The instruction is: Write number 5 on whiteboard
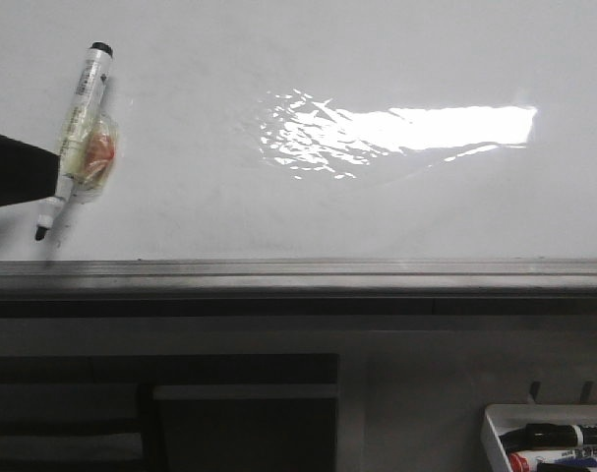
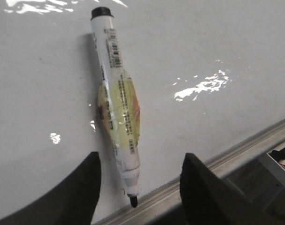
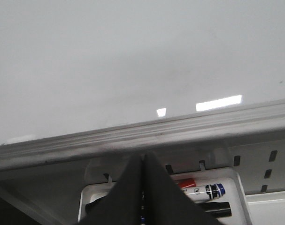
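Observation:
The whiteboard (image 1: 278,59) is glossy white, with glare at its middle and a grey rail (image 1: 298,270) along its lower edge. No number 5 or other ink shows on it. A white marker (image 1: 82,123) with a black cap end and a wad of yellowish tape rests against the board at the left, its black tip (image 1: 40,233) down, just above the rail. My left gripper (image 2: 141,157) is open. Its fingers stand wide on either side of the marker (image 2: 116,93) without touching it. My right gripper (image 3: 142,157) is shut and empty, below the rail.
A small white tray (image 1: 490,433) hangs under the board at the lower right and holds several markers (image 1: 554,435). It also shows in the right wrist view (image 3: 86,197), right behind my shut fingers. Dark panels lie below the rail at the left.

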You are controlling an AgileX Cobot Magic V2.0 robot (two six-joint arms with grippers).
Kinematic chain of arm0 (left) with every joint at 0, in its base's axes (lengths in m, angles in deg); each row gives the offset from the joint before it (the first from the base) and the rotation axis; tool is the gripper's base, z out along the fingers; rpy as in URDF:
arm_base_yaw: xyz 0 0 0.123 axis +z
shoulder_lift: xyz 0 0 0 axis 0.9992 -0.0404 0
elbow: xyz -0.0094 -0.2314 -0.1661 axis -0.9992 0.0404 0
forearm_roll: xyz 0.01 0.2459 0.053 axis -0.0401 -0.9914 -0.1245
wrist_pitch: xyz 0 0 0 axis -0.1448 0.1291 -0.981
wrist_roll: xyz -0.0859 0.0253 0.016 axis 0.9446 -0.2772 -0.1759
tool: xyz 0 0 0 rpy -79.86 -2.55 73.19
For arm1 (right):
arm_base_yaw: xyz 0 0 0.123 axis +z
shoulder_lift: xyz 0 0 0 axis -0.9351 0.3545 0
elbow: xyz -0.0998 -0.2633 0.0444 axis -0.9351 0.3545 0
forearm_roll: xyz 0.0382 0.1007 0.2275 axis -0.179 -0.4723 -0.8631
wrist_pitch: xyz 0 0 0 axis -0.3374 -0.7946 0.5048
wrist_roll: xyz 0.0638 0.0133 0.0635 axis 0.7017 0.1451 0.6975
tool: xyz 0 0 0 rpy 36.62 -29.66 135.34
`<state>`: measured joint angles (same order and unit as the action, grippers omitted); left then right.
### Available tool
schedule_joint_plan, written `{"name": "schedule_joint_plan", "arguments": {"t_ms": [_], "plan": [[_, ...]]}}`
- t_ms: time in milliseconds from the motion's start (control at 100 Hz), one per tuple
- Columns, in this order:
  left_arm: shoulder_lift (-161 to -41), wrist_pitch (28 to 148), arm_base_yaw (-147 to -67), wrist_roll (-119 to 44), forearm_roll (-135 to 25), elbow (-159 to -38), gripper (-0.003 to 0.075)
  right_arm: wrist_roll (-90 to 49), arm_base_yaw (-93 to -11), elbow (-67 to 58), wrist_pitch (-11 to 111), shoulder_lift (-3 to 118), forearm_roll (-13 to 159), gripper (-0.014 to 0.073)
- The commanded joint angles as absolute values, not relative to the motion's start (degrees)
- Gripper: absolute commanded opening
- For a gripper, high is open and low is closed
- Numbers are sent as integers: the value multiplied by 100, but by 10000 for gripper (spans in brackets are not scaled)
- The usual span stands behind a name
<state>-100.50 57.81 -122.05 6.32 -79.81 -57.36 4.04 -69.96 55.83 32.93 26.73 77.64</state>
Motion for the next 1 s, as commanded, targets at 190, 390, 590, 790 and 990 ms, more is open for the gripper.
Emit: {"name": "schedule_joint_plan", "arguments": {"t_ms": [190, 390, 590, 790, 990], "plan": [[-10999, 5133, -12252, 646, -7764, -6332, 358, 398, -7036, 5375, 2798, 2756, 7790, -61], [-11189, 5546, -12229, 646, -7560, -6347, 305, 398, -7036, 5375, 2798, 2756, 7790, -61], [-11201, 5775, -12164, 646, -7740, -6347, -17, 521, -7036, 5375, 2621, 2756, 7607, -61], [-11148, 5775, -12164, 646, -7955, -6347, -20, 535, -7036, 5362, 2677, 2756, 7663, -61], [-10702, 5775, -12164, 646, -9217, -6347, -20, 525, -7025, 4720, 3723, 2761, 8371, -61]]}}
